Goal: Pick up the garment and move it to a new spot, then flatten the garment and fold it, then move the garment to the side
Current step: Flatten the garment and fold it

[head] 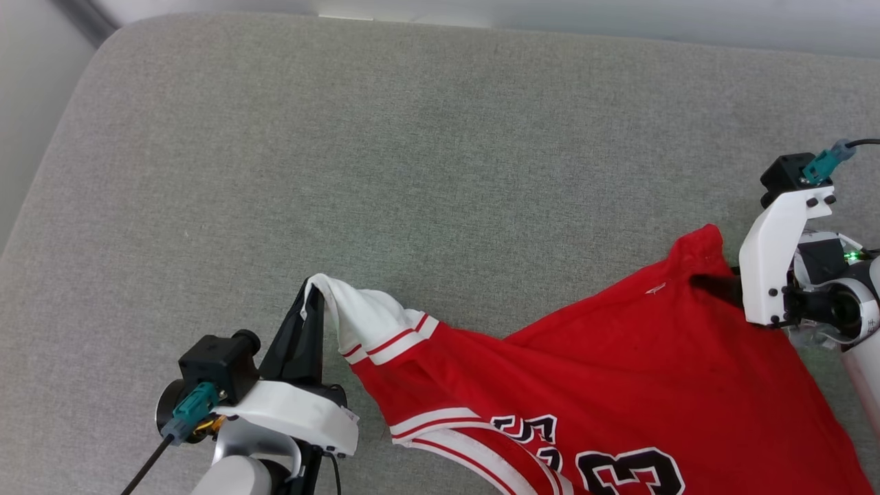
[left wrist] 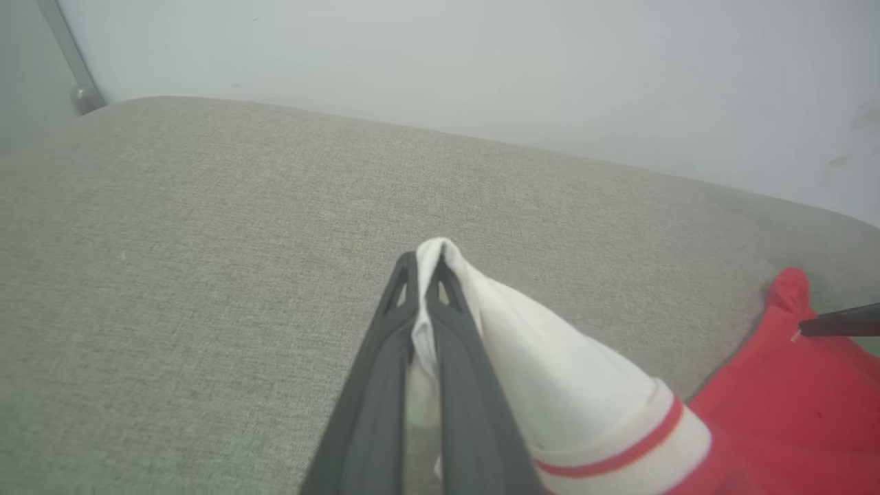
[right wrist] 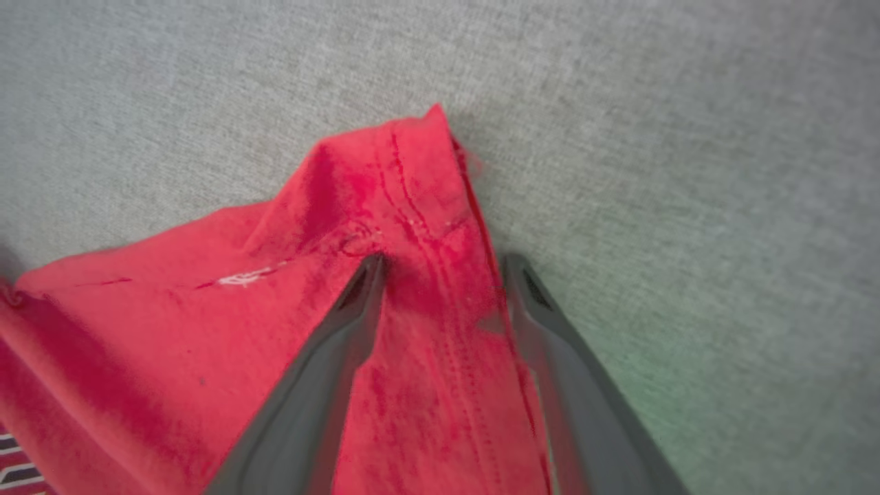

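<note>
Grey woven padding (head: 412, 137) forms the work surface, with a pale wall (left wrist: 481, 69) behind its far edge.

We find the garment (head: 619, 357) at the near right of this surface. It lies loosely spread and rumpled, and its black numerals (head: 629, 471) run off the near edge of the head view. Its white sleeve (head: 364, 320) is drawn out to the left and lifted to a peak. A red corner (right wrist: 412, 206) points away at the far right.

The left pincer (left wrist: 423, 265) is clamped tight on the tip of that sleeve, and white fabric shows pinched between its fingers. The right pincer (right wrist: 443, 265) stands spread, one finger on the red fabric and the other at the stitched edge. The corner sits between them, and we judge that it has no grip on it.

We assess the step as securing two holds, either for the lift to a new spot or for spreading the garment flat. We cannot tell which. No fold has been made.

The next move calls for the right pincer to close on the red corner. Both arms should then rise and draw apart together, because thin fabric held at one point will bunch.
</note>
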You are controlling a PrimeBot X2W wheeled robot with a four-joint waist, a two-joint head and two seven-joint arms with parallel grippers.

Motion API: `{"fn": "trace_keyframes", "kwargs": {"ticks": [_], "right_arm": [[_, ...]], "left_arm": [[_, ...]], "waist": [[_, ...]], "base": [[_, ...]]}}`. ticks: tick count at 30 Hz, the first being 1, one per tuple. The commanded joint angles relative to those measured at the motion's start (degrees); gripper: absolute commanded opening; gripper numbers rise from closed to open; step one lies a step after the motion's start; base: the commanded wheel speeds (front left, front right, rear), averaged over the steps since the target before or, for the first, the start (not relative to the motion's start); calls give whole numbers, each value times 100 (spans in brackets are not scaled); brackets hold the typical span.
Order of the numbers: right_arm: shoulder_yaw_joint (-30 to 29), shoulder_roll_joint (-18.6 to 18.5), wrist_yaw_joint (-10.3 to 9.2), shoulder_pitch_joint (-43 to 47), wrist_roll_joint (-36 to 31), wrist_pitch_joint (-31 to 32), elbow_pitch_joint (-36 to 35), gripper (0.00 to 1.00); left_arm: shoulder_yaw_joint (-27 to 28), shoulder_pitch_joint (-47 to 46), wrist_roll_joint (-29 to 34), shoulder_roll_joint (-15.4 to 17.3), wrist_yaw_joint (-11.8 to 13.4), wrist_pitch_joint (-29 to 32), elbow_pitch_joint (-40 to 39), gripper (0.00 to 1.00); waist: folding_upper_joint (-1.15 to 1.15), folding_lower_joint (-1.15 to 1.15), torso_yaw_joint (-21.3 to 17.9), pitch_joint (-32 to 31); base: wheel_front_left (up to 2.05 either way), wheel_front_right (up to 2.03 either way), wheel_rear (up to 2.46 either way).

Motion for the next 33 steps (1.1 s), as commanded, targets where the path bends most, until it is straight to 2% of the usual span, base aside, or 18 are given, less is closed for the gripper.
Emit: {"fn": "trace_keyframes", "kwargs": {"ticks": [1, 7, 12, 18, 21, 25, 33], "right_arm": [[169, 121, -2, 186, 90, 81, 212, 0], [430, 3, -2, -78, 202, -331, 246, 0], [481, -84, -2, -378, 185, -1055, 231, 0], [652, 8, -2, -603, 30, -1788, 437, 0], [675, 98, -2, -746, -59, -2163, 612, 0], [700, 207, -3, -1082, -239, -2581, 905, 0], [581, 520, -3, -2143, -570, -3381, 1471, 0]], "left_arm": [[22, -33, -27, -25, -24, -51, 41, 0], [40, 29, -94, -63, -73, -142, 223, 0], [142, 26, -101, 163, -97, -110, 262, 0], [369, -289, -146, 480, -153, 22, 201, 0], [507, -667, -204, 636, -278, 128, 355, 0], [676, -1456, -391, 655, -474, 245, 805, 0], [715, -3259, -350, 673, -815, 329, 2132, 0]], "waist": [[0, -1, 4, 12], [0, -1, -32, -117], [0, -1, -191, -385], [0, -1, -492, -860], [0, -1, -649, -1080], [0, -1, -850, -1262], [0, -1, -1253, -1107]], "base": [[0, 0, 0], [0, 0, 0], [0, 0, 0], [0, 0, 0], [0, 0, 0], [0, 0, 0], [0, 0, 0]]}}
